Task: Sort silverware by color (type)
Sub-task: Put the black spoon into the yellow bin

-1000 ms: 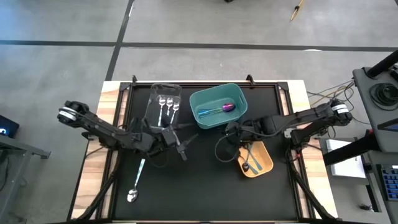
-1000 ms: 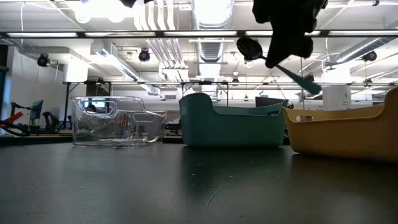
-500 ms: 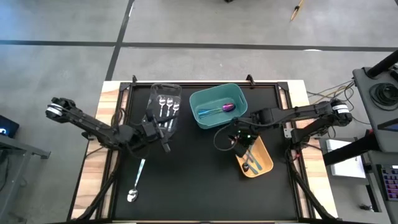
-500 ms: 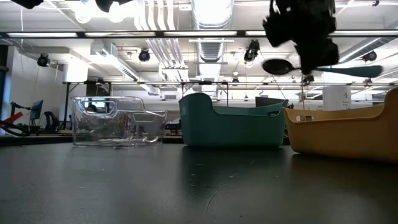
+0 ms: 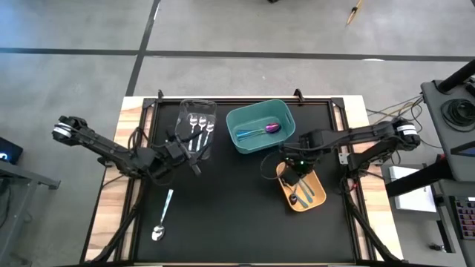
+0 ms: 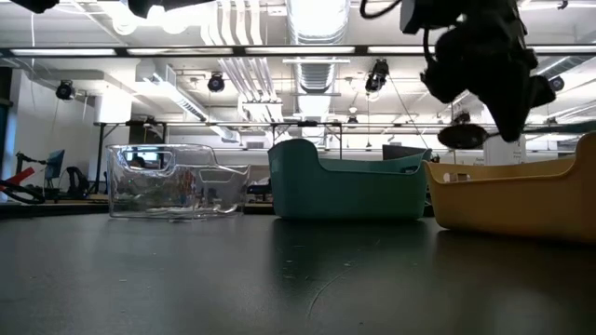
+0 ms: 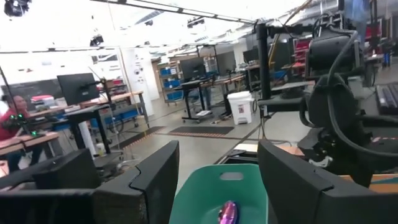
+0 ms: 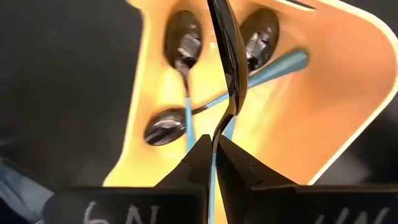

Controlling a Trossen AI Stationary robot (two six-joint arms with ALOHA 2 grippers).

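Observation:
My right gripper (image 5: 295,175) hangs over the orange bin (image 5: 318,194), shut on a dark spoon with a teal handle (image 8: 227,56). Three like spoons (image 8: 185,43) lie in that bin. My left gripper (image 5: 194,162) stands open with nothing between its fingers, just near of the clear bin (image 5: 182,130), which holds silver forks (image 5: 200,123). An iridescent purple spoon (image 5: 273,127) lies in the teal bin (image 5: 239,117). A silver spoon (image 5: 162,219) lies flat on the black mat at the near left. My right gripper pinches the dark spoon between its two fingertips at the neck (image 8: 216,142), where the bowl meets the teal handle. The fingers come steeply from above. The spoon is lifted clear above the orange bin, its bowl (image 6: 464,137) seen edge-on past the fingertips.
The three bins stand close together along the far half of the mat. Wooden table strips (image 5: 110,200) flank the black mat on both sides. Free mat lies across the near half, apart from the silver spoon.
My left gripper has drawn back toward the table's left edge, away from the mat's middle, and stays open. My right gripper has moved toward the near edge and down over the orange bin, tipping to point steeply down. The spoon has swung from slanted to about level, and lower.

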